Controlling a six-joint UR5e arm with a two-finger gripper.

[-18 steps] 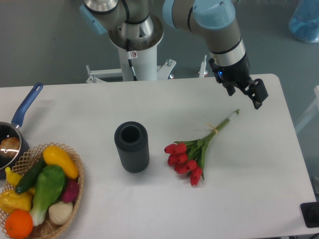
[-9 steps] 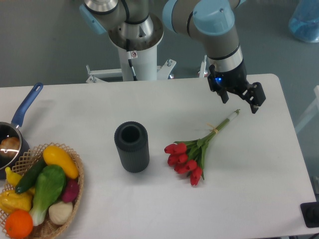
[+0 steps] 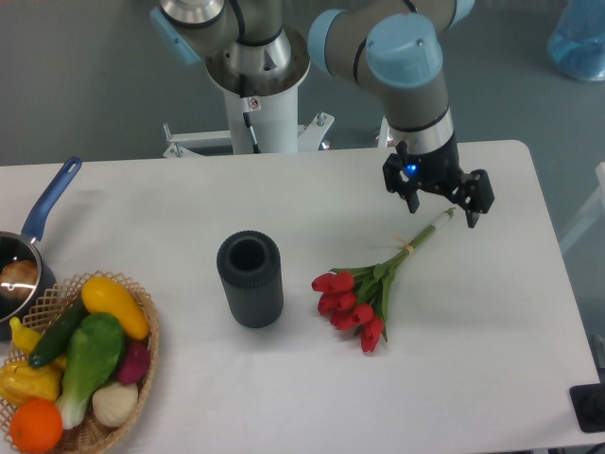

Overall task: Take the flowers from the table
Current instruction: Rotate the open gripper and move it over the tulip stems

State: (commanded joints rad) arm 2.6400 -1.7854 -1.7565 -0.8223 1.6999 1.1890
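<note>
The flowers (image 3: pixel 364 293), red tulips with green leaves and long stems tied by a pale band, lie on the white table (image 3: pixel 284 397) right of centre, blooms toward the front and stem tips toward the back right. My gripper (image 3: pixel 442 206) hangs open well above the stem ends, with nothing held. A dark ribbed cylinder (image 3: pixel 250 279) stands upright to the left of the blooms.
A wicker basket (image 3: pixel 113 421) of colourful fruit and vegetables sits at the front left corner. A blue-handled pan (image 3: pixel 28 251) lies at the left edge. The arm's white base (image 3: pixel 257 95) stands behind the table. A black object (image 3: pixel 591 407) pokes in at the right front.
My gripper has swung left and slightly forward, from beyond the stem tips to right over them, and has turned. The flowers have not moved.
</note>
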